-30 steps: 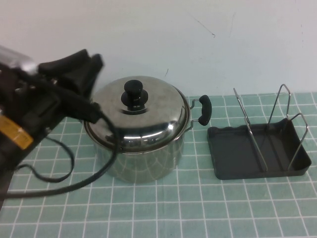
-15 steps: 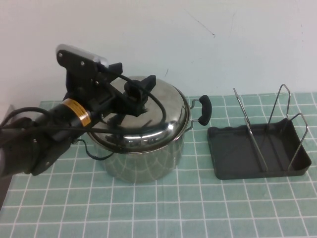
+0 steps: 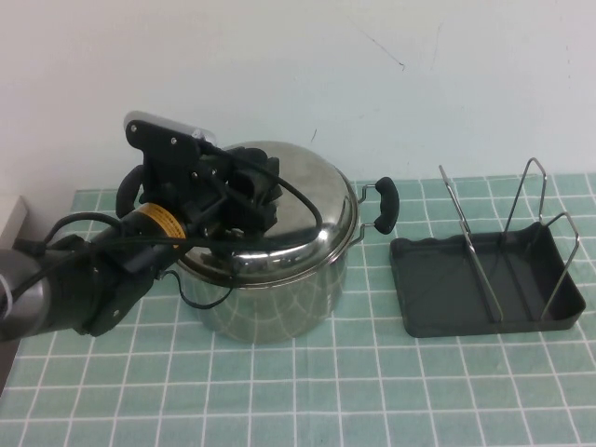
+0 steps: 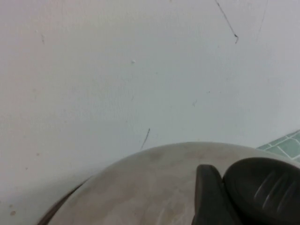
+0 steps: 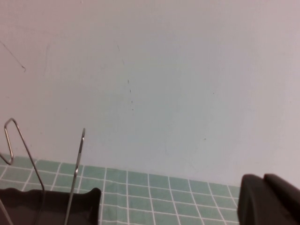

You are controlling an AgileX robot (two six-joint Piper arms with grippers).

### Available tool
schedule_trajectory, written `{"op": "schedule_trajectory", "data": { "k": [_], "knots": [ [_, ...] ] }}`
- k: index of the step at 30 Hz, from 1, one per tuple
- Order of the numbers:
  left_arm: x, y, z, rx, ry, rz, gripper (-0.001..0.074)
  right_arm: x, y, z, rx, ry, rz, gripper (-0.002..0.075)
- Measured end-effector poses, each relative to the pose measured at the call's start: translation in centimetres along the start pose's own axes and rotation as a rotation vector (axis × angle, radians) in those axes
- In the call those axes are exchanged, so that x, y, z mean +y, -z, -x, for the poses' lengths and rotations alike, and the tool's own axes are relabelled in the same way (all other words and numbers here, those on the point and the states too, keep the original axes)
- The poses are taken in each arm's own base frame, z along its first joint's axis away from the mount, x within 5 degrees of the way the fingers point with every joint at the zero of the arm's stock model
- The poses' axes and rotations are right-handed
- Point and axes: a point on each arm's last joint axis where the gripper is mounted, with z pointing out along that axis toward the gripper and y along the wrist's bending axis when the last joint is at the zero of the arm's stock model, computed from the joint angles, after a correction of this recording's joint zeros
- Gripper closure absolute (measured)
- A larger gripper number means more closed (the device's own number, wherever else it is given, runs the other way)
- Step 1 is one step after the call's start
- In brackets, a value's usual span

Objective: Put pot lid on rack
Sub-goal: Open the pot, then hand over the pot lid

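Note:
The pot lid (image 3: 312, 209) is shiny domed steel and sits on the steel pot (image 3: 270, 298) at the table's left middle. My left gripper (image 3: 253, 194) lies over the lid's centre and hides the black knob in the high view. In the left wrist view one black finger (image 4: 206, 197) presses against the rounded black knob (image 4: 262, 192) above the lid's dome (image 4: 140, 187). The jaws stand about a knob's width apart, closed on it. The dark grey rack (image 3: 438, 289) with wire loops (image 3: 470, 247) stands right of the pot. My right gripper (image 5: 265, 199) is shut and empty, near the rack.
The pot's black side handle (image 3: 385, 207) points toward the rack. A white wall runs close behind the pot and rack. The rack's corner (image 5: 56, 206) and two wire loops show in the right wrist view. Green tiled table lies in front.
My left arm swung in from the left over the pot. Its gripper came down onto the lid's knob, which is now covered. Lid, pot and rack have not moved.

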Motion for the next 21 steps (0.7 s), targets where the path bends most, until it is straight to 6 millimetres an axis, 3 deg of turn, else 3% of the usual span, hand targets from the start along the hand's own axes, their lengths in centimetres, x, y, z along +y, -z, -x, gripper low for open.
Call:
{"op": "schedule_trajectory", "data": {
  "k": [5,12,17,21],
  "knots": [
    [0.1,0.0,0.7,-0.094,0.041,0.0,0.0407,0.0,0.0,0.0,0.0,-0.016,0.004,0.0716],
    [-0.8,0.7,3.4,-0.308,0.057,-0.078,0.0407,0.0,0.1,0.8,-0.069,-0.062,0.004,0.0716],
    [-2.6,2.0,6.2,-0.371,0.194,-0.193,0.0407,-0.7,1.5,4.7,-0.194,-0.243,0.024,0.0717],
    [-6.4,2.5,8.5,-0.416,0.222,-0.333,0.0407,-0.9,3.1,7.7,-0.229,-0.373,0.097,0.0717]
  ]
}}
